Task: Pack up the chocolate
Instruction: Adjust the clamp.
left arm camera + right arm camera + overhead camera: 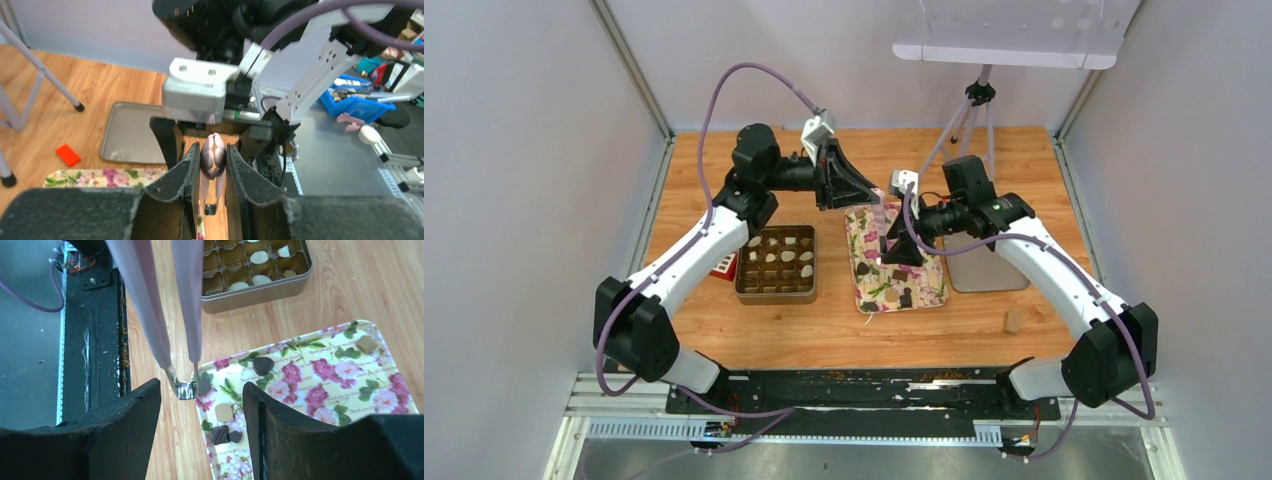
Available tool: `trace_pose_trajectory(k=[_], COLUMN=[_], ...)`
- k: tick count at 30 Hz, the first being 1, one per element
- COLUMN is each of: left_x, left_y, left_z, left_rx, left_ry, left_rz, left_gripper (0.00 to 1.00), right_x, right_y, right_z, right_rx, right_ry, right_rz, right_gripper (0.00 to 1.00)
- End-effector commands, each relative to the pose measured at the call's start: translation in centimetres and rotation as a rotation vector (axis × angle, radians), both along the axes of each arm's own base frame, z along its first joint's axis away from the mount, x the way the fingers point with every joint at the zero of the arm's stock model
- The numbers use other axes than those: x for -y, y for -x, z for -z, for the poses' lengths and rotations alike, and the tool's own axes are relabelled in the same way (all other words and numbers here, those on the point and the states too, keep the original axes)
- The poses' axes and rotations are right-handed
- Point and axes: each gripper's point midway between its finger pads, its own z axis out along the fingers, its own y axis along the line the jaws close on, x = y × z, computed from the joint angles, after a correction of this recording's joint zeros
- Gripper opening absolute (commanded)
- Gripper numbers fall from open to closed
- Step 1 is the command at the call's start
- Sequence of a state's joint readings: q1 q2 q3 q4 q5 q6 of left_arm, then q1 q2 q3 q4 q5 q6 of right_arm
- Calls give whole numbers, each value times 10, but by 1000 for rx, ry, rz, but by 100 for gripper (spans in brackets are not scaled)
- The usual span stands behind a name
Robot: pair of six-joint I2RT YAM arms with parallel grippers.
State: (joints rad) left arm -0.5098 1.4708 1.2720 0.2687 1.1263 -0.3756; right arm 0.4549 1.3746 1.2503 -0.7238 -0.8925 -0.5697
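My left gripper [213, 152] is shut on pink tongs [214, 155], which hang down over the flowered tray [320, 370]. The tongs' metal tips [186, 388] sit at the tray's near-left edge, right beside a dark chocolate piece [204, 385]. More chocolate lies on the tray: a dark heart [262, 365], a cream piece [223, 412], a dark square [220, 434] and a tan square [366, 343]. The gold compartment box [776, 263] holds several cream pieces. My right gripper [201, 392] is open and empty, hovering over the tray around the tongs' tips.
A red block [724, 267] lies left of the box. A grey metal tray [984, 270] sits right of the flowered tray, under my right arm. A tan block [1012, 320] stands at the front right. A tripod [974, 110] stands at the back.
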Motion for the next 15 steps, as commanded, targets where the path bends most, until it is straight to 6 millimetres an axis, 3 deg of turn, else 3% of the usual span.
trace_pose_trajectory(k=[1,6,15], left_x=[-19,-27,-41], left_y=[13,7,-13], left_z=[-60,-66,-61], left_rx=[57,51,22], left_ry=[140,153,186], left_rz=[10,-22,-106], left_gripper=[0,0,0], right_x=[-14,-26,-24], right_y=[-3,-8,-12], right_z=[-17,-23,-31], right_rx=[1,-38,-80], right_ry=[-126,-183,-241], right_rz=[-24,-46,-15], right_gripper=[62,57,27])
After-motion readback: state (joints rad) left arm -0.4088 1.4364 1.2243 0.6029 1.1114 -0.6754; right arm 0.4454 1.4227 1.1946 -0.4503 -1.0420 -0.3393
